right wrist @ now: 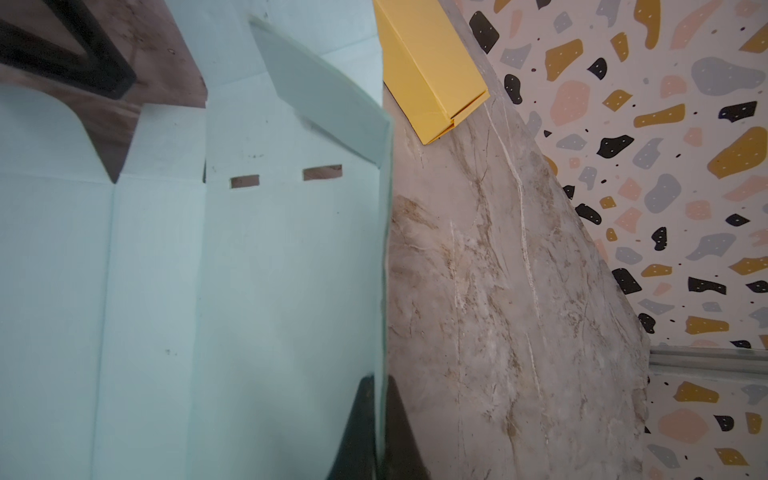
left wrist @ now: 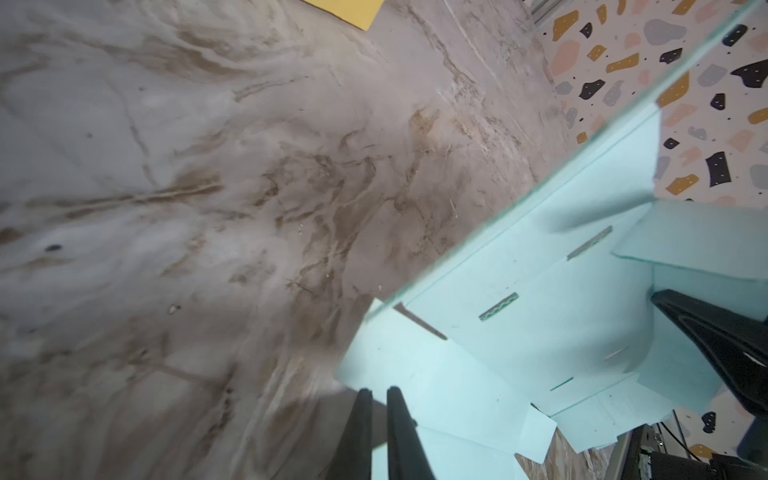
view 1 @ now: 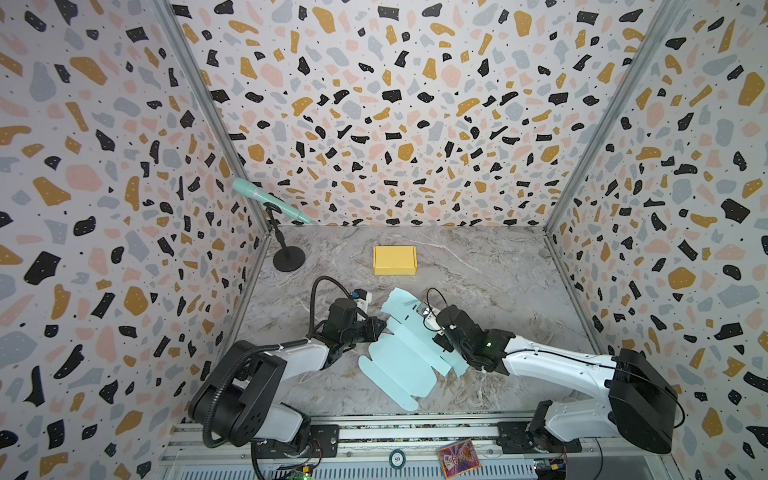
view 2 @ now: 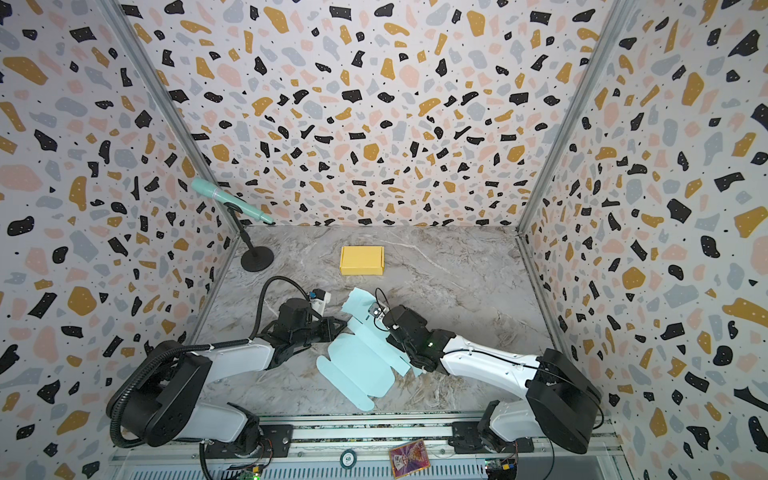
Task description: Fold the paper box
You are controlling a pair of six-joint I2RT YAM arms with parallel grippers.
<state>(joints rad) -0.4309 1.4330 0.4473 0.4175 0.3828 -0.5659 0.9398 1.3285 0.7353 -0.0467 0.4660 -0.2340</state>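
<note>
Cardboard blank (right wrist: 249,270) edge pinched by right end effector (right wrist: 380,384); open tabletop (right wrist: 498,291) beyond.

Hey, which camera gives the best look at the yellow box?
The top views: in both top views the yellow box shows whole, closed, beyond the blue sheet. The right wrist view cuts it off, showing one end; the left wrist view catches only a corner.
</note>
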